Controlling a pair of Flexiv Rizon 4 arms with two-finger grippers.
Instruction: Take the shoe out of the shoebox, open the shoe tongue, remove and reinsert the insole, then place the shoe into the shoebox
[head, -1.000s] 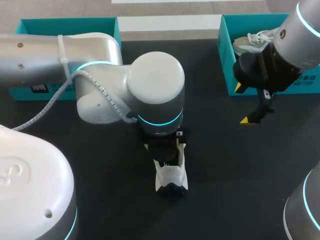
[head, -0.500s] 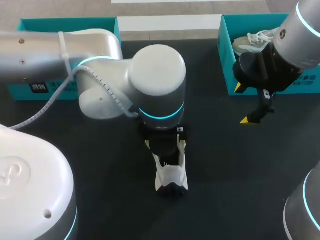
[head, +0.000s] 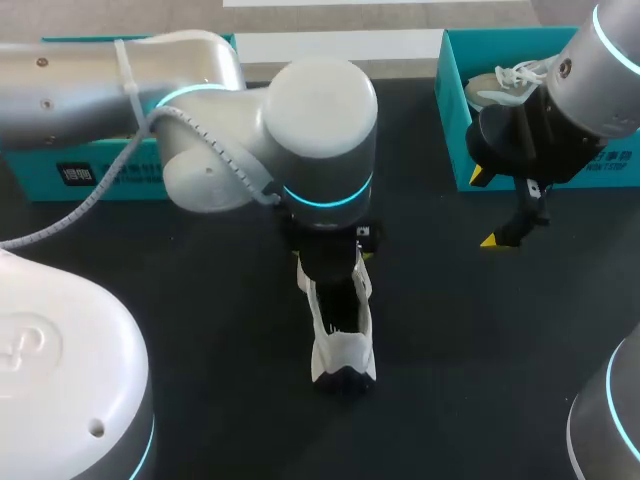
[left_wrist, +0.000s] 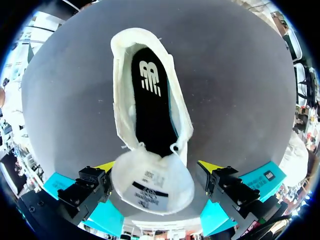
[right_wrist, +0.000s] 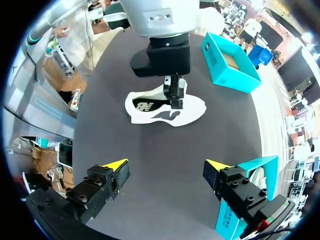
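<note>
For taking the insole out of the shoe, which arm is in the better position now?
Left. The left gripper hangs open right over the shoe, with the insole exposed just ahead. The right gripper is apart, beside the shoebox.

The left arm (head: 320, 130) is pulling back toward the table's far edge, and its big round wrist joint is sliding off from over the shoe (head: 342, 345). As it goes, more of the shoe is coming into sight from above. A second ago only the end nearest the table's near edge was showing. Now the white sides and the dark opening between them are showing as well. Farther along the arm, its long link is also drifting toward the far edge, so the front wall of the teal box (head: 100, 175) at the far left corner is being uncovered.
</note>
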